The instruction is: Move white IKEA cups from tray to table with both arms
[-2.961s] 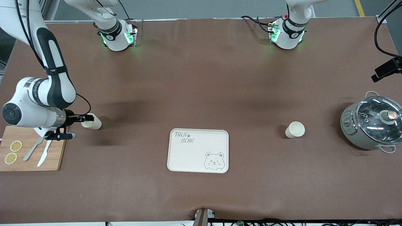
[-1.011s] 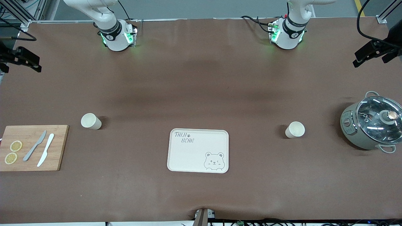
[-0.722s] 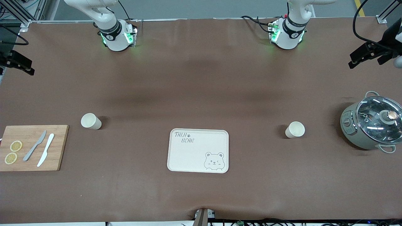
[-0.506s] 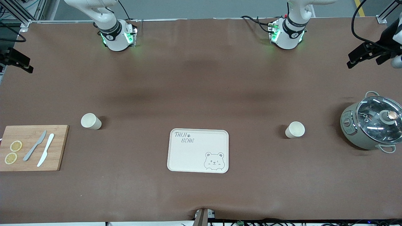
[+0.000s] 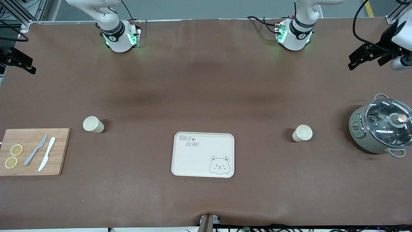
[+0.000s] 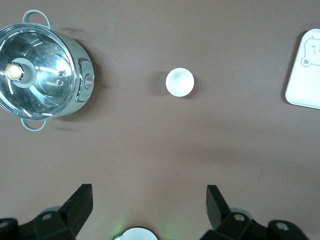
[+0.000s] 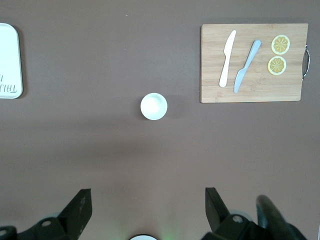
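Observation:
Two white cups stand upright on the brown table. One cup is near the right arm's end, beside the cutting board; it also shows in the right wrist view. The other cup is near the left arm's end, beside the pot; it also shows in the left wrist view. My right gripper is open and empty, high over the table's edge at its own end. My left gripper is open and empty, high over the table at its end.
A cream bear-print tray lies mid-table, nearer the front camera than the cups. A wooden cutting board holds two knives and lemon slices at the right arm's end. A grey pot with a glass lid stands at the left arm's end.
Three seconds ago my right gripper was down at the cup beside the board; it has since let go and risen away. My left gripper has drifted slightly in over the table. The cups have not moved.

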`<action>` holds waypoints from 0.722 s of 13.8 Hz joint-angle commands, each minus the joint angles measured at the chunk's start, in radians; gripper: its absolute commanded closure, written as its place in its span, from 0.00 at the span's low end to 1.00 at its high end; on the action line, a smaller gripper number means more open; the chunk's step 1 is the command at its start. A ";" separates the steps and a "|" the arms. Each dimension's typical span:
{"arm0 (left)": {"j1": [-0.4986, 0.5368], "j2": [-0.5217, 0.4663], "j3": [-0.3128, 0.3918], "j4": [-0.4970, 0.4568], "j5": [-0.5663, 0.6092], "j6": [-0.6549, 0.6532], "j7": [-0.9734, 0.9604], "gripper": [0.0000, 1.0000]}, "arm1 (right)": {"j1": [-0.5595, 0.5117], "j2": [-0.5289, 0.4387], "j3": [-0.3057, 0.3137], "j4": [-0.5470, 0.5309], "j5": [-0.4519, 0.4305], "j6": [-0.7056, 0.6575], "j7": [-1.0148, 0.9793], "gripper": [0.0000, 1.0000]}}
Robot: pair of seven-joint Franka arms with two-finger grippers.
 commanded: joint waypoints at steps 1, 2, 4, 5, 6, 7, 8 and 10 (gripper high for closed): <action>0.002 -0.012 -0.005 0.007 0.004 -0.010 -0.013 0.00 | -0.011 -0.019 0.004 -0.015 0.020 0.008 -0.001 0.00; 0.002 -0.012 -0.005 0.009 0.004 -0.010 -0.011 0.00 | -0.012 -0.019 0.004 -0.013 0.020 0.008 -0.001 0.00; 0.002 -0.004 -0.005 0.024 0.006 -0.007 -0.002 0.00 | -0.013 -0.019 0.004 -0.013 0.029 0.008 0.005 0.00; 0.002 0.008 -0.005 0.035 0.006 -0.003 0.001 0.00 | -0.013 -0.019 0.001 -0.013 0.062 0.005 0.010 0.00; 0.002 0.017 -0.005 0.044 0.007 -0.002 0.001 0.00 | -0.016 -0.019 0.001 -0.013 0.079 0.001 0.010 0.00; 0.002 0.023 -0.005 0.054 0.006 -0.002 0.001 0.00 | -0.017 -0.019 -0.001 -0.013 0.081 0.002 0.005 0.00; 0.002 0.032 -0.005 0.065 0.006 -0.002 0.001 0.00 | -0.016 -0.021 0.001 -0.012 0.079 0.002 0.007 0.00; -0.001 0.051 -0.005 0.081 0.006 -0.003 0.000 0.00 | -0.013 -0.021 0.002 -0.012 0.078 0.001 0.008 0.00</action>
